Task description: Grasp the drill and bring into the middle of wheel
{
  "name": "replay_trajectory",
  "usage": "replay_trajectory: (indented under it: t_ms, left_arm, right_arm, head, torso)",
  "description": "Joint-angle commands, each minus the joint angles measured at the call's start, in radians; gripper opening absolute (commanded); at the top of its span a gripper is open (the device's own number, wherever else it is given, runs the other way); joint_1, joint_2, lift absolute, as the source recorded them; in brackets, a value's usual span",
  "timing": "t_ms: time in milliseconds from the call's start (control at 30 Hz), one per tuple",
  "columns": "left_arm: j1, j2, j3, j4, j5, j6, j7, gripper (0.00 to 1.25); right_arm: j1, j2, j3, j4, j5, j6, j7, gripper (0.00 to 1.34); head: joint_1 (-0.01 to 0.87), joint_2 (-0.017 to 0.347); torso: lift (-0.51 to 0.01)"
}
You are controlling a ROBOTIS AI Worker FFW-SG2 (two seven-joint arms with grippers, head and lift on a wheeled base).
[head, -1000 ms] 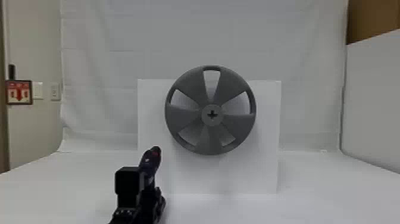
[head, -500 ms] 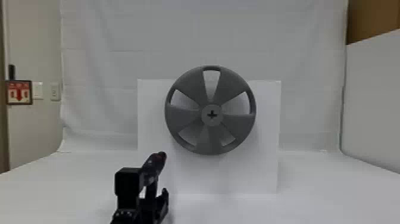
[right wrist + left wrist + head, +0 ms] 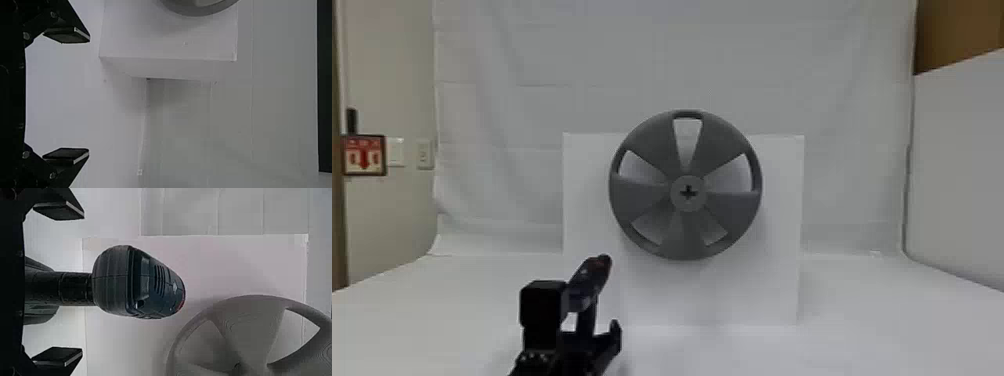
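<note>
Left gripper (image 3: pixel 83 284) wide open, nothing clamped; drill (image 3: pixel 139 282) upright before it, low and left of the wheel (image 3: pixel 652 150); I should centre the handle (image 3: pixel 76 288), then close evenly; right gripper (image 3: pixel 89 96) open, empty.

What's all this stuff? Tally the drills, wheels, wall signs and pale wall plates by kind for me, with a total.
Drill: 1
Wheel: 1
Wall sign: 1
Pale wall plates: 2
Total: 5
</note>
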Motion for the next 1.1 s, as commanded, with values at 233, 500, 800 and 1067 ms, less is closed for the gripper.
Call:
replay_trajectory:
  t_ms: [233,500,800,1067]
  left_arm:
    - [0.009,-0.038,0.174,0.017,-0.094,-0.001,-0.371,1.19]
    - [-0.014,-0.038,0.302,0.072,-0.115,0.000,-0.672,1.19]
    - [-0.036,-0.016,0.372,0.080,-0.206,0.011,-0.853,1.19]
    - [-0.036,-0.003,0.473,0.078,-0.235,0.028,-0.919,1.18]
  right_arm:
    - [0.000,0.002,0.006,0.000,0.008,0.000,0.000,1.07]
    - [0.001,0.002,0.006,0.000,0.008,0.000,0.000,1.07]
    - [0.001,0.000,0.005,0.000,0.006,0.000,0.000,1.07]
    - [0.006,-0.005,-0.003,0.000,-0.002,0.002,0.000,1.07]
  head:
    - [0.054,0.031]
    - [0.054,0.031]
    - [0.054,0.031]
    - [0.054,0.031]
  torso:
    - [-0.403]
    - [-0.403]
    - [-0.403]
    - [-0.403]
